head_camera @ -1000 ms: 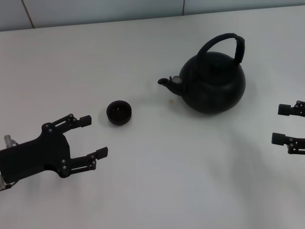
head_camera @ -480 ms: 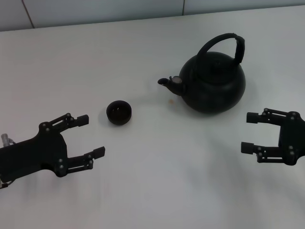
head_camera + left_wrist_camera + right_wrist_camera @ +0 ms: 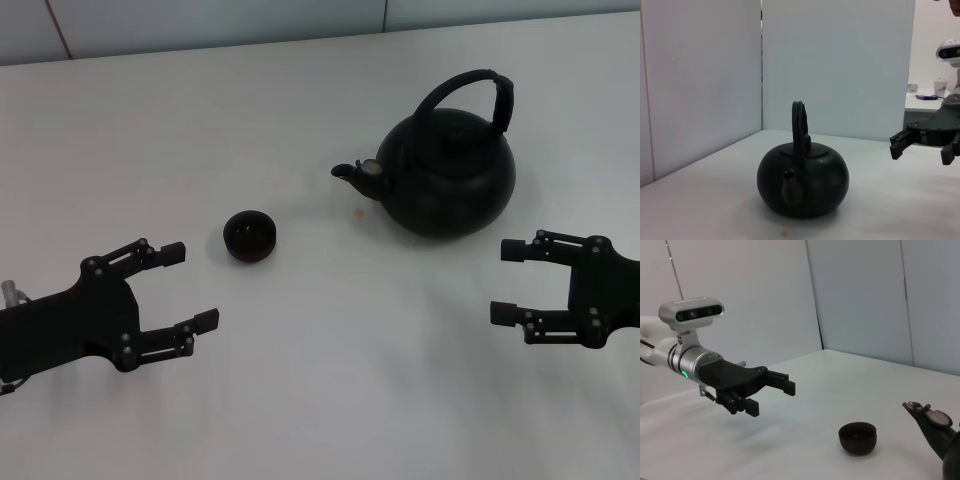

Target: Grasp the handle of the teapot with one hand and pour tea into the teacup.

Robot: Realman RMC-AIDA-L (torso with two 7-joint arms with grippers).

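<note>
The round black teapot (image 3: 448, 182) stands upright on the white table, its spout (image 3: 347, 172) pointing toward the small dark teacup (image 3: 250, 236). Its arched black handle (image 3: 478, 92) rises over the lid. My right gripper (image 3: 508, 281) hovers open just in front of and to the right of the teapot, clear of it, fingers pointing left. My left gripper (image 3: 190, 286) is open too, in front of and left of the teacup, holding nothing. The left wrist view shows the teapot (image 3: 803, 178) spout-on with the right gripper (image 3: 922, 148) beyond. In the right wrist view appear the teacup (image 3: 857, 438), the spout (image 3: 925, 415) and the left gripper (image 3: 774, 395).
The white table (image 3: 330, 380) runs back to a pale wall (image 3: 200, 20). A small orange speck (image 3: 357, 212) lies on the table by the teapot's base.
My right gripper has come in from the right edge toward the teapot, still open. My left gripper has stayed about where it was. Teapot and teacup have not moved.
</note>
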